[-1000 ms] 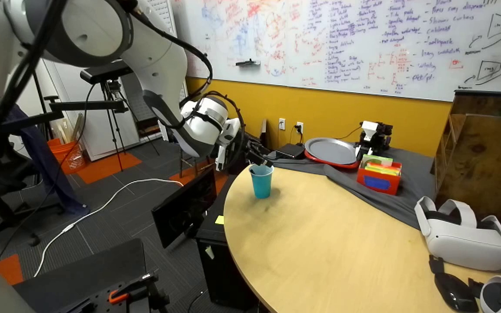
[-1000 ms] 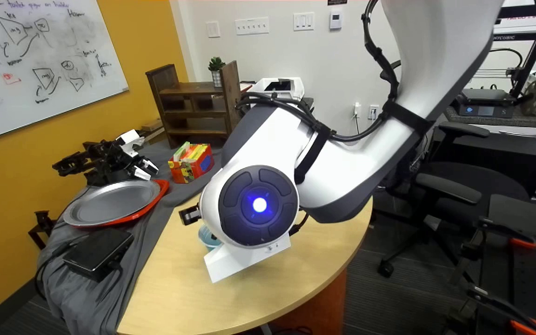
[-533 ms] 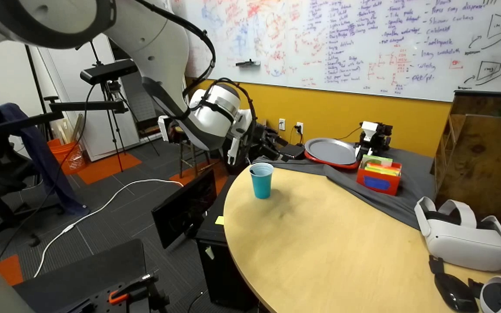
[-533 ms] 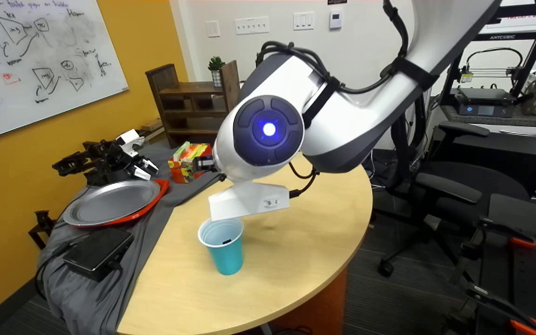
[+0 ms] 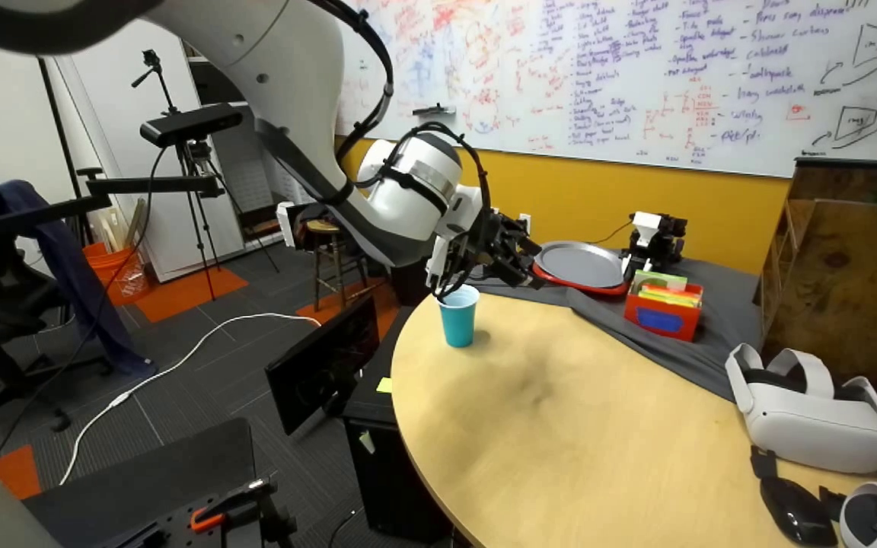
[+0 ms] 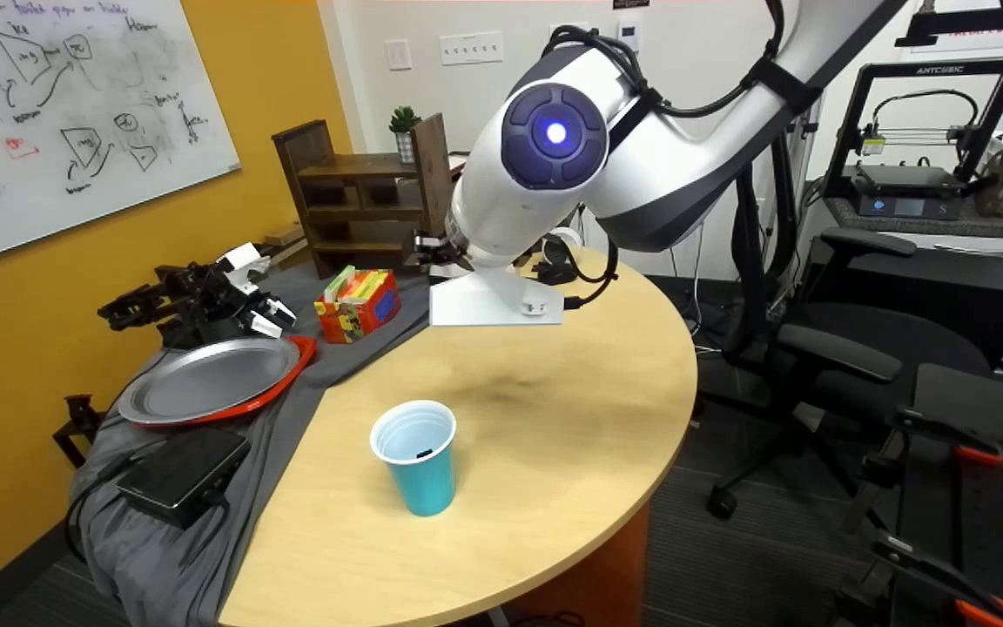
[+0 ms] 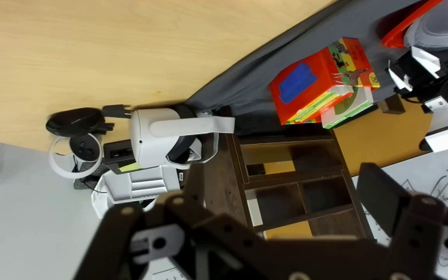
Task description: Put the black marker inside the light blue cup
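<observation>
Scribbled whiteboard (image 5: pixel 613 76) over a mustard-yellow wall (image 5: pixel 591 199), and below it a smooth, pale wood-grain desk (image 5: pixel 606 434) with a curving edge. Upright near that edge, the light blue cup (image 6: pixel 425 488): plain plastic, tapered, flaring up to a whitish rim. And inside it, the black marker (image 6: pixel 424 454), only a short dark end in sight, rest out of view. Round about: rumpled grey cloth (image 6: pixel 166 570), dull metal tray (image 6: pixel 210 380) atop a red tray (image 6: pixel 306 352), printed red box (image 6: pixel 360 306) of bright, flat things, curved white headset (image 5: pixel 815 430). Blocking sight of the desk's far side, in an exterior view: bulky, rounded white wrist (image 6: pixel 510 209). Over to the wrist view: claw (image 7: pixel 283 175) with dark, blocky fingers (image 7: pixel 379 196) spread wide apart, and a dark wooden shelf (image 7: pixel 298 179) in plain sight through the gap. Up in the air, clear of the cup.
</observation>
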`<move>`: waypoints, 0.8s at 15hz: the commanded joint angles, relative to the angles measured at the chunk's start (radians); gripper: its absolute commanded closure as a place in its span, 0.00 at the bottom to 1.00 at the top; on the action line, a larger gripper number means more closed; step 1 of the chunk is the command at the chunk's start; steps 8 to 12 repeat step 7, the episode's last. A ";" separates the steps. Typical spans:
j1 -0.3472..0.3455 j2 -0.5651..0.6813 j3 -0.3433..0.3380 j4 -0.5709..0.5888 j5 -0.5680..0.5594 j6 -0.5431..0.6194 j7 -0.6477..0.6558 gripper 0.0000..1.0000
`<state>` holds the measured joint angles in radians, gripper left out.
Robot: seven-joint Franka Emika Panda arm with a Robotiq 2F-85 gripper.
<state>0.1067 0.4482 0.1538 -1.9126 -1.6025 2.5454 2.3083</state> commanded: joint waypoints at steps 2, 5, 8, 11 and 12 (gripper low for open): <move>-0.001 -0.003 -0.012 -0.001 0.007 0.011 -0.004 0.00; 0.002 -0.004 -0.011 -0.004 0.007 0.011 -0.004 0.00; 0.002 -0.005 -0.011 -0.005 0.007 0.011 -0.004 0.00; 0.002 -0.005 -0.011 -0.005 0.007 0.011 -0.004 0.00; 0.002 -0.005 -0.011 -0.005 0.007 0.011 -0.004 0.00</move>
